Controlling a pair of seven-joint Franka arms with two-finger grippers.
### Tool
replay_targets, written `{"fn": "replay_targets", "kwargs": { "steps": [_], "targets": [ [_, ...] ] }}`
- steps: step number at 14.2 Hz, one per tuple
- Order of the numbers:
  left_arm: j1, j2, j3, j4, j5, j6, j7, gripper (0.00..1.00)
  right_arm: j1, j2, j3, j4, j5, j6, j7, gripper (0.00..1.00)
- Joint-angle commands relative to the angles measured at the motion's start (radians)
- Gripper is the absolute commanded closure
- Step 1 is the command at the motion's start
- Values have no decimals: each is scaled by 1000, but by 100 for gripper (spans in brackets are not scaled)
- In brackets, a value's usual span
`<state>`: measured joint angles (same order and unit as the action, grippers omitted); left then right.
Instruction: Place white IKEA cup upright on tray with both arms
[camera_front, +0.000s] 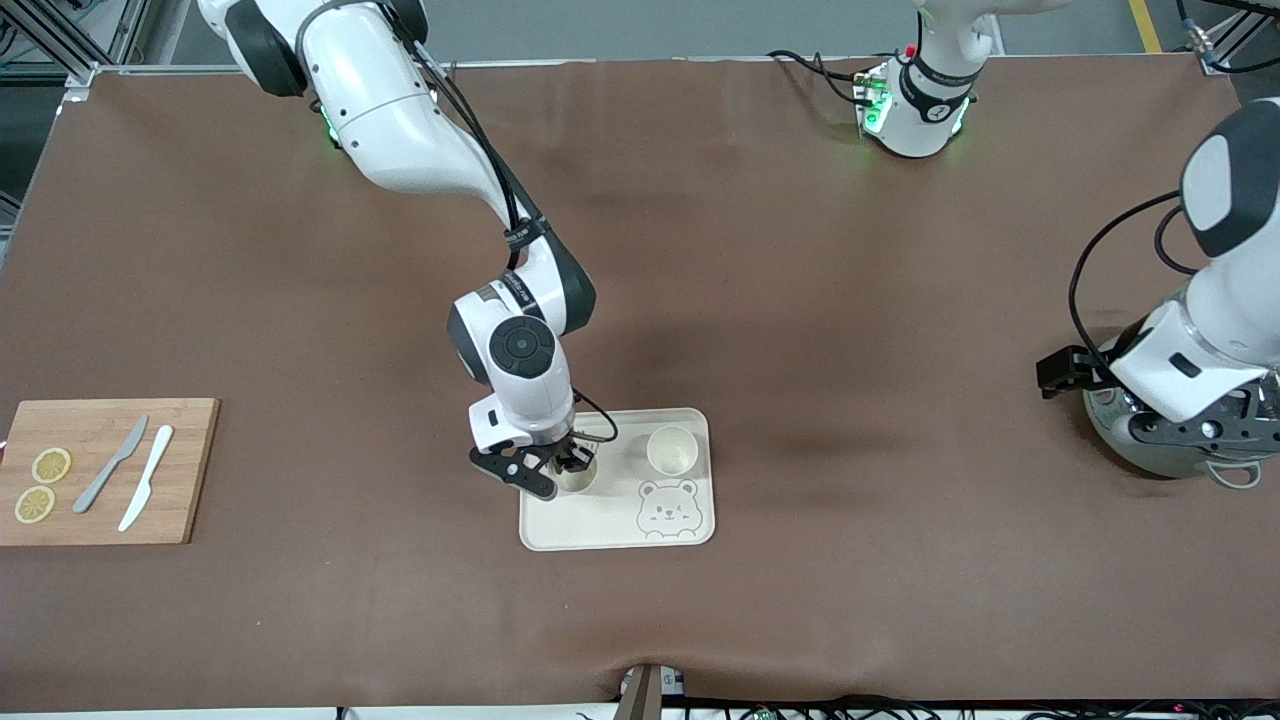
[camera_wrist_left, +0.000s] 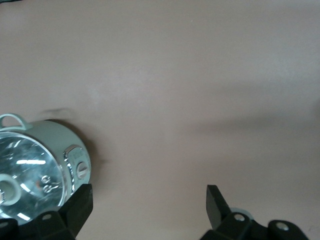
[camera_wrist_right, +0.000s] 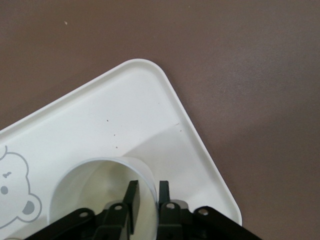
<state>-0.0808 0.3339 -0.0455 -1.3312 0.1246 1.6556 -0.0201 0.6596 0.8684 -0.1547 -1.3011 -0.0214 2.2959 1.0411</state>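
On the brown-covered surface (camera_front: 800, 300) lies the flat cream rectangular tray (camera_front: 600, 535) with rounded corners, a raised rim and a bear-face drawing, and two white round cups stand upright on it. One white cup (camera_front: 577, 474) sits at the tray's end toward the right arm's end of the surface, directly under the right pincer (camera_front: 572, 461); the second white cup (camera_front: 671, 449) stands well apart from it along the tray, just above the bear face in the front view. The right arm reaches down from its base to the tray, and the right wrist view shows its black fingers (camera_wrist_right: 131, 200) straddling the wall of the cup (camera_wrist_right: 95, 187), one finger inside the mouth and the other outside, with only a narrow gap between them and the rim lying in that gap. Whether the fingers press the wall or stand just off it I cannot tell. That cup rests near the tray's rounded corner (camera_wrist_right: 200, 145). The left arm waits at its own end of the surface, its left pincer (camera_wrist_left: 147, 200) spread wide and holding nothing, hanging just beside a grey-green round metal pot (camera_wrist_left: 35, 165) with a shiny glass lid. At the right arm's end lies a wooden cutting board (camera_front: 190, 470) bearing two lemon slices (camera_front: 43, 485), a grey knife (camera_front: 110, 465) and a white knife (camera_front: 146, 492).
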Motion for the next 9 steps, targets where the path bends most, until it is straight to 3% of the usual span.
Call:
{"fn": "replay_targets", "kwargs": {
  "steps": [1,2,3,7,9],
  "targets": [
    [-43,-12,52,17,-19,-26,16,0,-11,1,3,3,-11,7,28,28],
    [-42,-12,49,24,-28,-26,16,0,-11,0,1,3,-12,5,14,8],
    [-42,-12,47,24,-39,-26,11,0,-11,-2,1,5,-15,5,13,0],
    [-51,-12,55,23,-60,-26,2,0,-8,-26,1,11,-18,-27,-47,0],
    [-48,-16,32,23,-69,-30,-45,0,-8,-49,0,14,-22,-113,-103,0]
  ]
}}
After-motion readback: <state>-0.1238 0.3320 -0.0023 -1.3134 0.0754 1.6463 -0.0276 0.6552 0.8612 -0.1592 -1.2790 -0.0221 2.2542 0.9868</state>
